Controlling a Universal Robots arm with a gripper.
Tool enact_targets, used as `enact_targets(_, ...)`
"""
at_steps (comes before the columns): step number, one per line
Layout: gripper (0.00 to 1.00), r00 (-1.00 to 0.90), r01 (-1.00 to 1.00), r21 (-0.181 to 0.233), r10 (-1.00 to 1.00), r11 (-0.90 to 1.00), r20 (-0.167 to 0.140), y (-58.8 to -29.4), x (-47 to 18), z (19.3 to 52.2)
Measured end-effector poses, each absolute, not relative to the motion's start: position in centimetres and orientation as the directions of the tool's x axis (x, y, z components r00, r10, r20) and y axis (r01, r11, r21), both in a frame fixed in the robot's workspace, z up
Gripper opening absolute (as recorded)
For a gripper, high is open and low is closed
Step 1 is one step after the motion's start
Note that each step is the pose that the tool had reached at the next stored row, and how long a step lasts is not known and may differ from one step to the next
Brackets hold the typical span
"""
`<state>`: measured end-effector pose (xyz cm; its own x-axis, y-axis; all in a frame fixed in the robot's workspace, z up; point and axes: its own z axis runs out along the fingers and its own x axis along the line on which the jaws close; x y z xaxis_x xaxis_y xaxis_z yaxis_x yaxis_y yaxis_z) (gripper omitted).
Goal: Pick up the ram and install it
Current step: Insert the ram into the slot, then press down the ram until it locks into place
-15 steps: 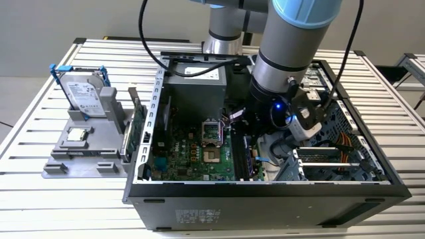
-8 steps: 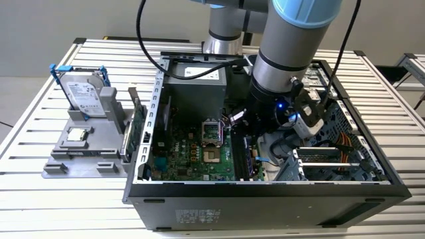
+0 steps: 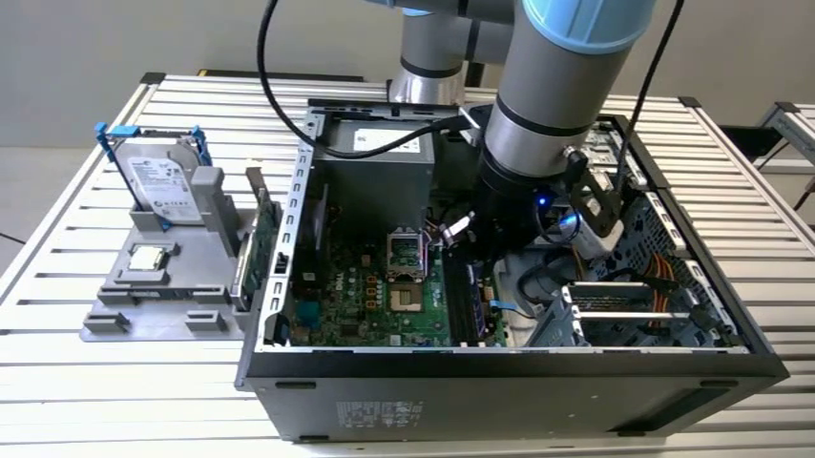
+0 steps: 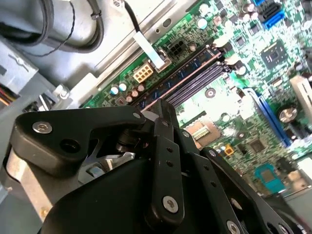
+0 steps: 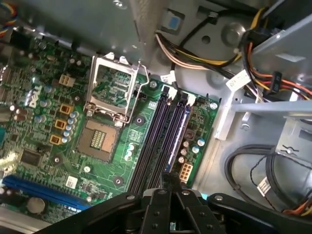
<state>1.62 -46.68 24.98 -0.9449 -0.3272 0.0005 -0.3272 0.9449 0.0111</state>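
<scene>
Install step: closed fingers (image 4: pixel 163 109) press the ram (image 4: pixel 178 78) into its slot; further seating calls for straight downward force.

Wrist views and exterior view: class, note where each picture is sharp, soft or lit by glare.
In the second wrist view the black hand up close looks soft, the green motherboard sharper. In the first wrist view the bright metal case wall glares. In the exterior view a blue light glows on the arm's wrist.
</scene>
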Motion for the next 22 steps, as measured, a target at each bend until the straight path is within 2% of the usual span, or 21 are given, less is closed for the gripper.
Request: enact_targets(22, 0.00, -0.780, -0.626, 0.011, -0.626, 0.780, 0.001, -46.61, 1.61, 24.99)
